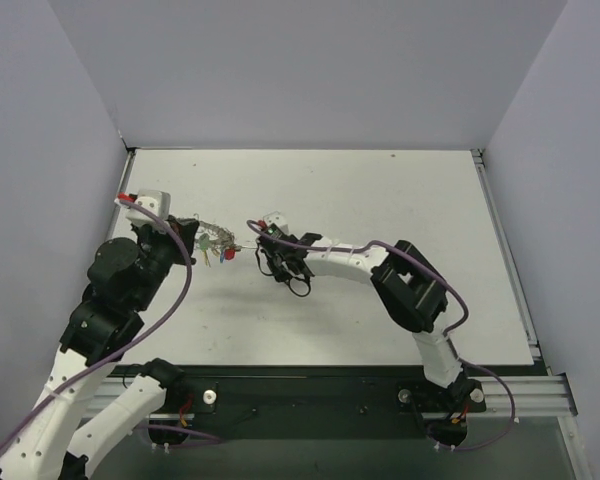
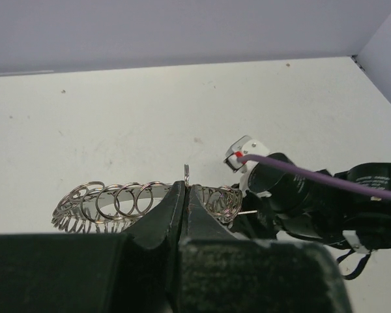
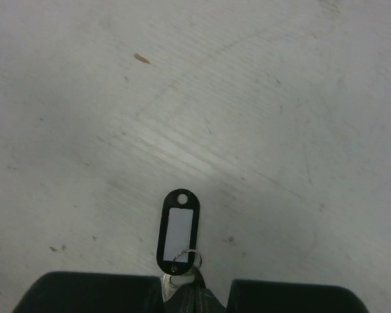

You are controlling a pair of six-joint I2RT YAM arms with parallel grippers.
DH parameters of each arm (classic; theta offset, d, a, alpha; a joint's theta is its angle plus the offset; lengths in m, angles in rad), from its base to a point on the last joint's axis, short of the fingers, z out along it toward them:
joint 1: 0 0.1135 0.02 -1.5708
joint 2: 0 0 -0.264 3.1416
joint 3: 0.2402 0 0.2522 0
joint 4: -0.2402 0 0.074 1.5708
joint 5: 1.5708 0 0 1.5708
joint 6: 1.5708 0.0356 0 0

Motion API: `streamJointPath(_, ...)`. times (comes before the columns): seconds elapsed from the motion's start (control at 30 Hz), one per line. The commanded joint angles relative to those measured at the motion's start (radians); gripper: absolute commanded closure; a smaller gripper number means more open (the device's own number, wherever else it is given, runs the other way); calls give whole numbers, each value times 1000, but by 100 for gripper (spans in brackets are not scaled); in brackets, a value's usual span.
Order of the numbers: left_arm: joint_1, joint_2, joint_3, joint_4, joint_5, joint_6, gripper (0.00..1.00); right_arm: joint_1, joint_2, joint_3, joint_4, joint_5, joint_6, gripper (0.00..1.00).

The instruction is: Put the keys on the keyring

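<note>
The keyring (image 2: pixel 117 199) is a grey coil of wire loops curving over the table; in the top view the keyring (image 1: pixel 217 230) lies between the two arms. My left gripper (image 2: pixel 186 189) is shut on the keyring's band. Several coloured keys (image 1: pixel 216 253) hang under the coil. My left gripper (image 1: pixel 192 236) is at the ring's left end, and my right gripper (image 1: pixel 260 245) is just right of the ring. In the right wrist view my right gripper (image 3: pixel 194 292) is shut on a silver key that carries a black tag (image 3: pixel 178 227) with a white label.
The right arm (image 2: pixel 313 202) with its purple cable (image 2: pixel 326 177) fills the space just right of the coil. White walls (image 1: pixel 310 70) enclose the table on three sides. A metal rail (image 1: pixel 510 250) runs along the table's right edge.
</note>
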Motion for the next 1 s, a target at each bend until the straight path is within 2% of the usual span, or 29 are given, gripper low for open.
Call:
streamJointPath(0.0,5,43,-51,157,106,-77,100,-53,-60,-224,-301,-13,73,100)
streamJointPath(0.13,5,88,-109,212,194,-118,100,-76,-221,-409,-314,-25,125,100)
streamJointPath(0.4,-3,221,-212,327,387,-140,100,-71,-445,-558,-344,-56,194,100)
streamJointPath(0.5,-7,256,-244,380,442,-142,100,-74,-548,-560,-340,-24,177,89)
streamJointPath(0.53,-7,264,-261,394,465,-143,100,-76,-600,-560,-340,-13,168,79)
streamJointPath(0.63,-13,289,-277,417,491,-129,100,-76,-698,-577,-306,5,150,61)
streamJointPath(0.8,-17,319,-289,456,516,-118,100,-88,-764,-644,-202,-56,114,50)
streamJointPath(0.97,-18,335,-300,471,551,-108,100,-93,-697,-696,-93,-177,56,49)
